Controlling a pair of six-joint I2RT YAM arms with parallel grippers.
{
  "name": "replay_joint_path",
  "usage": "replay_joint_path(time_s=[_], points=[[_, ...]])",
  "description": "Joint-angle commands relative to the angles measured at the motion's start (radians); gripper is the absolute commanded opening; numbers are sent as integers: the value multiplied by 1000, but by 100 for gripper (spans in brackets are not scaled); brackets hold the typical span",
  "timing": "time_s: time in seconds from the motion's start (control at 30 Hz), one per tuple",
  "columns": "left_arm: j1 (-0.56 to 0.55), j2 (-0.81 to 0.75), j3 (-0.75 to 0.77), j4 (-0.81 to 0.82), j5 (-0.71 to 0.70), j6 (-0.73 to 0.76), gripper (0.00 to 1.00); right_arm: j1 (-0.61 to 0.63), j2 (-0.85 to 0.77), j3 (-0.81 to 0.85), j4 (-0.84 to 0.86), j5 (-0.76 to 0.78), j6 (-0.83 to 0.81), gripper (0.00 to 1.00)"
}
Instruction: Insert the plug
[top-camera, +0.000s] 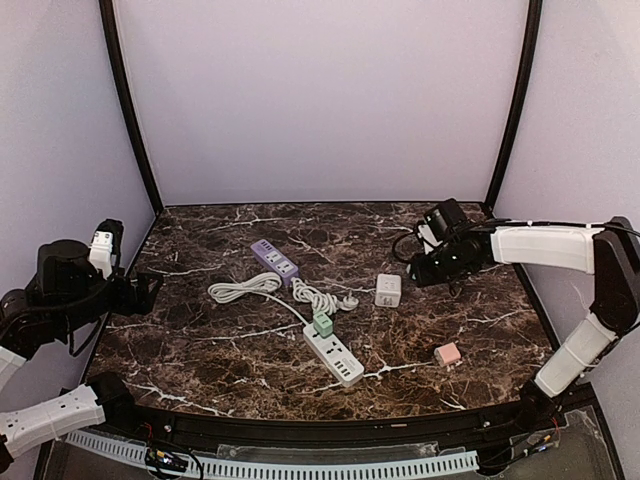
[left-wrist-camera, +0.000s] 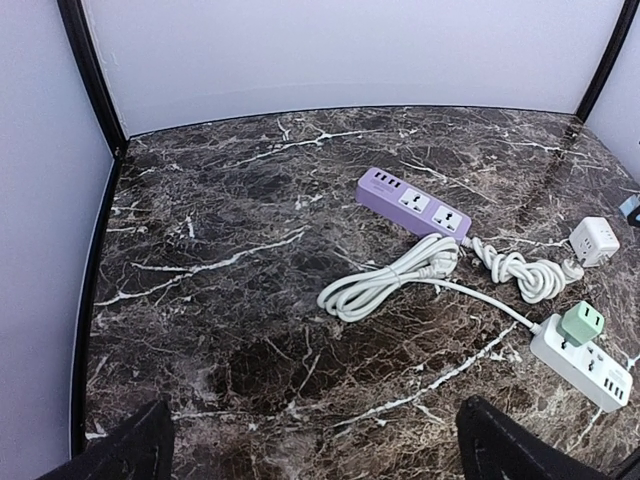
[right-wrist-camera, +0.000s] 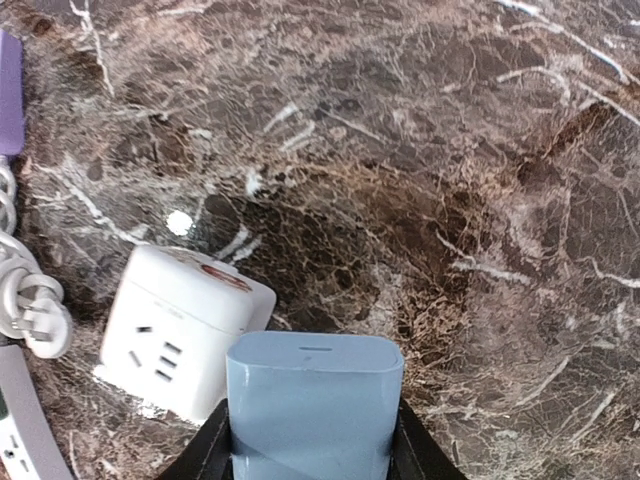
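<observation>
Right gripper (right-wrist-camera: 315, 452) clamped on blue plug (right-wrist-camera: 312, 390), arm extended near white cube socket (right-wrist-camera: 180, 335), left gripper (left-wrist-camera: 320, 455) wide open

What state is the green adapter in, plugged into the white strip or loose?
Plugged in: the green adapter sits upright on the white power strip at its cord end.

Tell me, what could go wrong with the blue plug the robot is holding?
Nothing holds the white cube socket, so pushing the blue plug in might slide or tip it. Its prongs are hidden from view, so the right gripper could miss the holes. The coiled cord lies right beside the cube and might snag.
</observation>
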Motion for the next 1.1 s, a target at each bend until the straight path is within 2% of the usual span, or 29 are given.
replay_joint_path(time_s=[0.0, 0.33, 0.67, 0.9, 1.07], points=[[5, 25, 57, -1, 38, 11, 99, 15, -69, 48, -28, -21, -28, 0], [5, 175, 289, -154, 86, -78, 99, 70, -164, 170, -59, -106, -90, 0], [5, 404, 552, -315, 331, -164, 99, 166, -180, 327, -84, -172, -151, 0], [5, 472, 650, -314, 498, -239, 99, 224, -171, 400, -83, -244, -197, 0], [5, 517, 672, -255, 698, -272, 99, 255, -149, 438, -83, -306, -219, 0]])
